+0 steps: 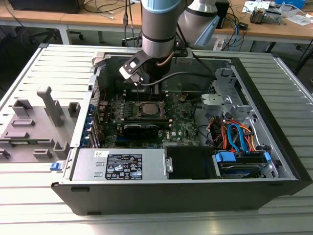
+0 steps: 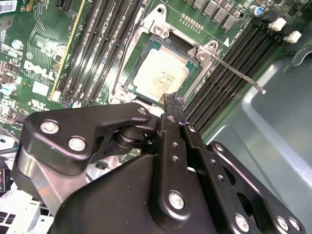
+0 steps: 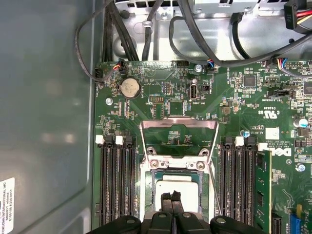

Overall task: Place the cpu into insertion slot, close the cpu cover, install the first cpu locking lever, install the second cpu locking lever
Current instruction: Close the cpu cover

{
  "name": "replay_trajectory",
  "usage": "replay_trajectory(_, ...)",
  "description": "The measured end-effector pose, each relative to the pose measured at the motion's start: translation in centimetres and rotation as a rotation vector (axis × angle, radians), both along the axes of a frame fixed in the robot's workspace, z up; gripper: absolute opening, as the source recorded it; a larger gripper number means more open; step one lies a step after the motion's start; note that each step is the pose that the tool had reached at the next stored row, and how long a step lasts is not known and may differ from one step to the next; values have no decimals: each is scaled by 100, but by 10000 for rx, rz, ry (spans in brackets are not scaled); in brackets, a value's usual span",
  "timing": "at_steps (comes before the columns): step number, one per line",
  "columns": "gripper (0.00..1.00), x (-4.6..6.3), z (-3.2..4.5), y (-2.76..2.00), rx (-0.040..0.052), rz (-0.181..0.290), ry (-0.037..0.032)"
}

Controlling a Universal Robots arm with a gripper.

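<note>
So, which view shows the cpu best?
The second wrist view: the cpu shows close and nearly whole, its pale metal top plain. In the first wrist view the gripper hides part of it. In the exterior view it is a small pale square.
</note>
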State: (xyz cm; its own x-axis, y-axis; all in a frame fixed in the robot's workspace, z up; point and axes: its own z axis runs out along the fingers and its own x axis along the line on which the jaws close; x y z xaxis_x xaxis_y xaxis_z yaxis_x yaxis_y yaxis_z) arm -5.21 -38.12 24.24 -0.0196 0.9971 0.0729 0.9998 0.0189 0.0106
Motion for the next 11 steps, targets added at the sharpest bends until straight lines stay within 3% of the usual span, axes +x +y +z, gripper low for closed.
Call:
replay_trajectory(9, 11, 41, 111, 1, 2, 0, 44)
replay_trajectory(11, 11, 79, 124, 0, 3, 0, 97)
